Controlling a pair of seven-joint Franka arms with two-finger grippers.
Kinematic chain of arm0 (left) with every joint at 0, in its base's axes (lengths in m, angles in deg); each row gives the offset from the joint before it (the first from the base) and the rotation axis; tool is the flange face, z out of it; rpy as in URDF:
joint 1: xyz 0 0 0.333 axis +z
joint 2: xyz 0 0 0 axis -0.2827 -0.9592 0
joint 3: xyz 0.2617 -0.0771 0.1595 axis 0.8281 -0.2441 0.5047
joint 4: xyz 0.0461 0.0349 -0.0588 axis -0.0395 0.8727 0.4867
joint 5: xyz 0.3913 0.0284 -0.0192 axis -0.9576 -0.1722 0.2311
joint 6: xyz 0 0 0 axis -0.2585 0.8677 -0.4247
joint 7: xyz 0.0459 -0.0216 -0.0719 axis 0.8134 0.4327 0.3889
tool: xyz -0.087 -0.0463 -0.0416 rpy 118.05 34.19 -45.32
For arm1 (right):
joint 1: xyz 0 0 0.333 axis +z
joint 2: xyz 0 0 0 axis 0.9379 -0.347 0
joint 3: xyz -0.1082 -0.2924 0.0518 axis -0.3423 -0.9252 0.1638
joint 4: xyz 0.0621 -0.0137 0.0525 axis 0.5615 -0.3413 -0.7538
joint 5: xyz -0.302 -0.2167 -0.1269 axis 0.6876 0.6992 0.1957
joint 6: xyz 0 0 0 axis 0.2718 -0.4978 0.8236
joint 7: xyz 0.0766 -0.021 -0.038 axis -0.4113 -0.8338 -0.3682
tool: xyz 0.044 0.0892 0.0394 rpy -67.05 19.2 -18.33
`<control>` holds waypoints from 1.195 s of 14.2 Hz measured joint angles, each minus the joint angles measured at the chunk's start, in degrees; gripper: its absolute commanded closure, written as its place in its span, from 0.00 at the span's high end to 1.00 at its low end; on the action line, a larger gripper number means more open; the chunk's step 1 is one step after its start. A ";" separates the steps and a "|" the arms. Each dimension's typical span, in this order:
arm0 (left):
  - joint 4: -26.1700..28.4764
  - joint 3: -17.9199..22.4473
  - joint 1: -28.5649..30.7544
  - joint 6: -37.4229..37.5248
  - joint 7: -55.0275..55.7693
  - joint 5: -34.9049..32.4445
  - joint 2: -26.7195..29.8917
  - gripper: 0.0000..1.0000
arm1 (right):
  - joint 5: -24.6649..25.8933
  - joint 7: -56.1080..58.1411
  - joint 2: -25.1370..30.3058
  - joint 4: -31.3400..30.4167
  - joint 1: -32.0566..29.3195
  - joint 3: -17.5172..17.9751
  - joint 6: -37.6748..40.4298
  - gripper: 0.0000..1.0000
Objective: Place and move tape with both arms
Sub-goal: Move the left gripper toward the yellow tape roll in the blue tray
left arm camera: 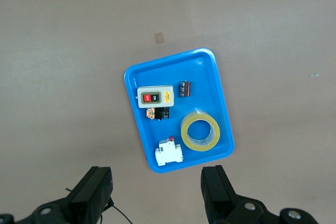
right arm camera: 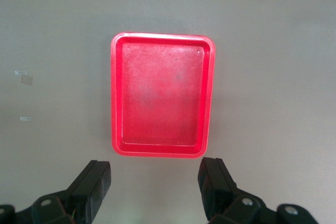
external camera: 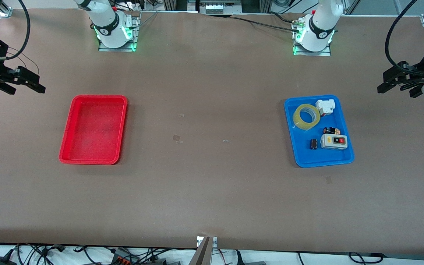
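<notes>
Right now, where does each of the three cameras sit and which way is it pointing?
Front view: high across the table, facing both arm bases; left claw and right claw wait open at the table's ends.
Left wrist view: looks down on the blue tray holding the tape, between its open fingers.
Right wrist view: looks down on the red tray, fingers open.
Front and left wrist views share the tape.

Brown table (external camera: 212, 191) carries red tray (external camera: 73, 129) and blue tray (external camera: 293, 147).
</notes>
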 measured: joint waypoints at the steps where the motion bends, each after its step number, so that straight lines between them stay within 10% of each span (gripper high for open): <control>1: 0.00 0.00 0.00 0.01 0.00 0.00 0.00 1.00 | 0.00 0.00 0.19 -0.13 0.00 0.02 0.07 1.00; 12: 0.58 0.00 0.13 2.02 0.05 0.00 -0.62 1.00 | 0.01 0.03 0.29 -0.81 0.00 0.42 -0.30 1.00; 17: 11.40 -1.60 -0.03 -2.37 0.05 0.01 -1.38 1.00 | 0.01 0.03 0.23 -0.81 0.00 0.52 -0.45 1.00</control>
